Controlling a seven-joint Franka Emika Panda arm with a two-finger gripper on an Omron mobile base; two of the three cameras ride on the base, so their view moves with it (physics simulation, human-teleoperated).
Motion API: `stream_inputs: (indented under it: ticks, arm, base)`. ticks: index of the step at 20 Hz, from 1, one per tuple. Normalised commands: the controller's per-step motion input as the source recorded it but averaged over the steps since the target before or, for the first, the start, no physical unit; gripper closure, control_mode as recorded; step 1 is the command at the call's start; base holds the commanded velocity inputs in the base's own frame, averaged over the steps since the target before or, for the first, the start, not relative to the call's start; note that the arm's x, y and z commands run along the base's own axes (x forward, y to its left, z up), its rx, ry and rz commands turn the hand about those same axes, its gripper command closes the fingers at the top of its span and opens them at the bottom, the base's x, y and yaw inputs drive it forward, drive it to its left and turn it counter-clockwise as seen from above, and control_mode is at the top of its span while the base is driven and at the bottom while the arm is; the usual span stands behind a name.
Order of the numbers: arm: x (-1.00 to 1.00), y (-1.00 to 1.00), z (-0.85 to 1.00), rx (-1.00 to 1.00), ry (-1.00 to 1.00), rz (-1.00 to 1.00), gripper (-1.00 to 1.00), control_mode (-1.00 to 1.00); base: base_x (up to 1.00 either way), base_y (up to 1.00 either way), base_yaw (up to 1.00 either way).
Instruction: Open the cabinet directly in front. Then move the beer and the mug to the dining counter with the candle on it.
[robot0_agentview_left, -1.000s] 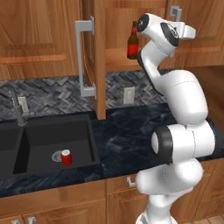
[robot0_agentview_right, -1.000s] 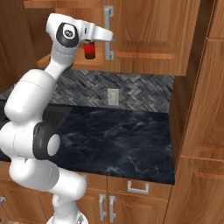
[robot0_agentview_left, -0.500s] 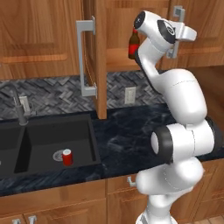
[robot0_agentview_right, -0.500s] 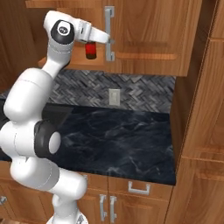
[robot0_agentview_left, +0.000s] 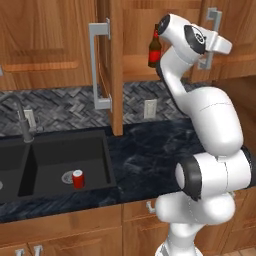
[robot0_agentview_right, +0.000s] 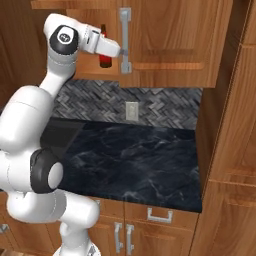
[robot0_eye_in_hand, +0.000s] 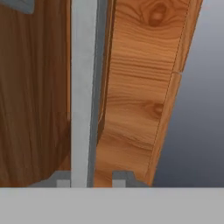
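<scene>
The cabinet (robot0_agentview_left: 55, 50) has its left door (robot0_agentview_left: 117, 65) swung out edge-on, its silver handle (robot0_agentview_left: 97, 67) facing me. Inside stands the beer (robot0_agentview_left: 155, 47), a dark bottle with a red label (robot0_agentview_right: 104, 48). My gripper (robot0_agentview_right: 121, 51) is at the right door's vertical handle (robot0_agentview_right: 125, 37), just right of the bottle. In the hand view the silver bar (robot0_eye_in_hand: 84, 87) runs between my fingertips (robot0_eye_in_hand: 122, 177), with a thin gap on one side, so the jaws are open around it. The mug, the dining counter and the candle are out of view.
Below is a black stone counter (robot0_agentview_left: 145, 160) with a black sink (robot0_agentview_left: 55, 165) holding a short red can (robot0_agentview_left: 77, 178) and a faucet (robot0_agentview_left: 22, 120). A wall outlet (robot0_agentview_right: 131, 111) sits on the tiled backsplash. A tall wooden panel (robot0_agentview_right: 235, 125) closes the right side.
My wrist has swung further out from the cabinet while the hand stayed at the right door's handle, slipping a little lower. The fingers have eased apart around the bar.
</scene>
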Motion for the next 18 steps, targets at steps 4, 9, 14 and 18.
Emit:
stream_inputs:
  ticks: [4,9,14,18]
  arm:
    - [-0.91,-1.0,0.08,0.09,-0.08,-0.11,1.0,-1.0]
    - [-0.84,-1.0,0.08,0.09,-0.05,-0.08,1.0,-1.0]
    - [-0.96,-1.0,0.11,0.1,-0.06,-0.05,1.0,-1.0]
    - [-0.76,-1.0,0.09,0.12,-0.07,-0.01,1.0,-1.0]
  base:
    - [0.0,0.0,0.0]
    - [0.0,0.0,0.0]
    - [0.0,0.0,0.0]
    - [0.0,0.0,0.0]
